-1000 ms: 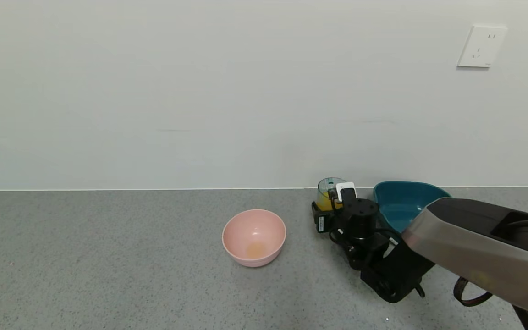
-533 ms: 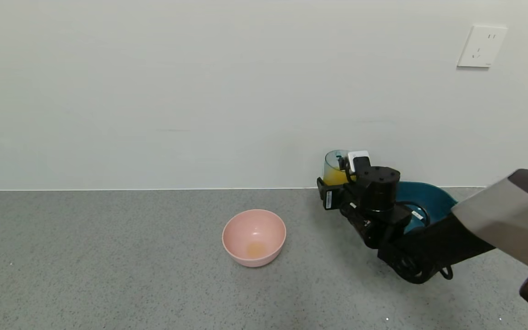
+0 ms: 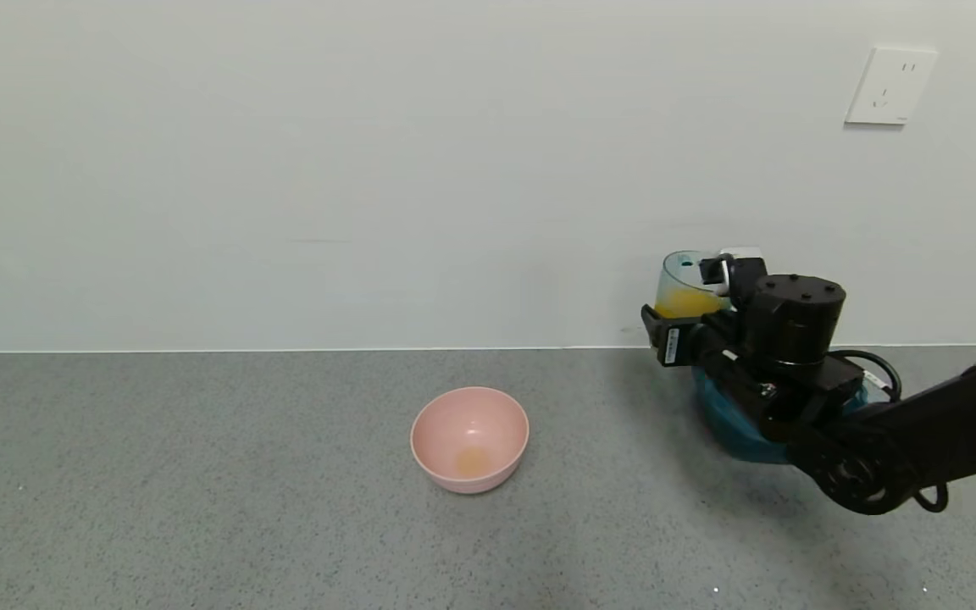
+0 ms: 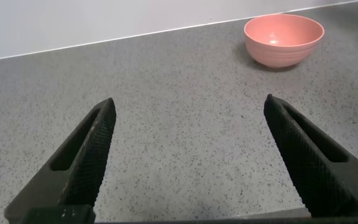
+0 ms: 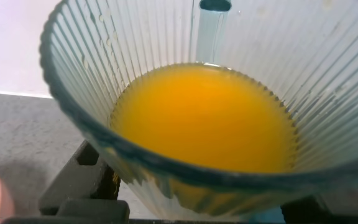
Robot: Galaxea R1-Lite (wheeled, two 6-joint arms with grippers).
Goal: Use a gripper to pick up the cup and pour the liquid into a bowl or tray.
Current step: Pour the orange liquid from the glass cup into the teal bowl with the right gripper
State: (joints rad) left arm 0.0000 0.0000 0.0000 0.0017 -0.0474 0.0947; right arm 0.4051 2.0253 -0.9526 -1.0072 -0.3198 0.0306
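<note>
My right gripper (image 3: 695,301) is shut on the cup (image 3: 684,286), a ribbed blue-green see-through tumbler, and holds it upright in the air near the back wall. The orange-yellow liquid (image 3: 684,302) fills its lower part. In the right wrist view the cup (image 5: 86,118) fills the picture with the liquid (image 5: 207,115) inside. The dark teal tray (image 3: 729,424) lies on the counter below and a little right of the cup, mostly hidden by my right arm. My left gripper (image 4: 188,124) is open and empty above bare counter, out of the head view.
A round pink bowl (image 3: 469,439) with a little orange residue stands on the grey counter left of the cup; it also shows in the left wrist view (image 4: 283,40). The white wall runs along the counter's back, with a socket (image 3: 890,85) at upper right.
My right gripper has lifted the cup off the counter and carried it up and to the right, to above the tray's left side. The bowl has not moved.
</note>
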